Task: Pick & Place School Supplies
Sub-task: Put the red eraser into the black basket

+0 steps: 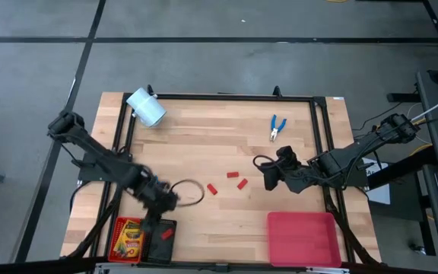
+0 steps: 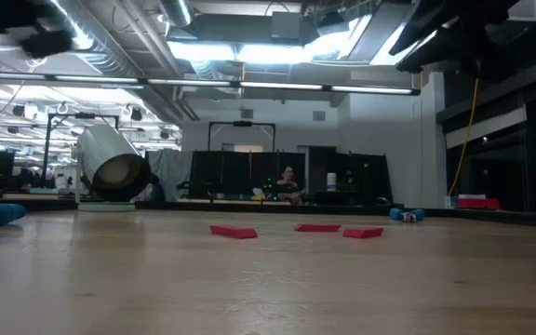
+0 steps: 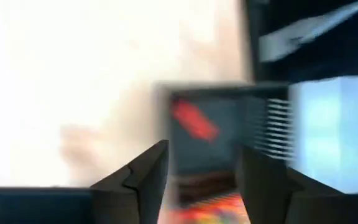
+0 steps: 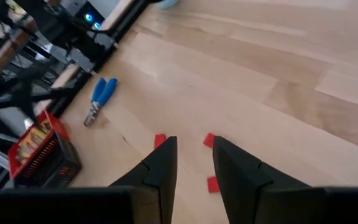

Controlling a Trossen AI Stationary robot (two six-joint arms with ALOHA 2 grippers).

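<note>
High view: blue-handled pliers (image 1: 277,127) upper right of centre, long axis diagonal, handles toward top; left gripper (image 1: 163,199) open, empty; right gripper (image 1: 268,179) slightly parted, empty.

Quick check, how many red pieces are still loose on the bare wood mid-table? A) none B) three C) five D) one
B: the high view shows three red pieces lying loose on the wooden table, just off the right end effector; the low view shows the same three in a row.
</note>
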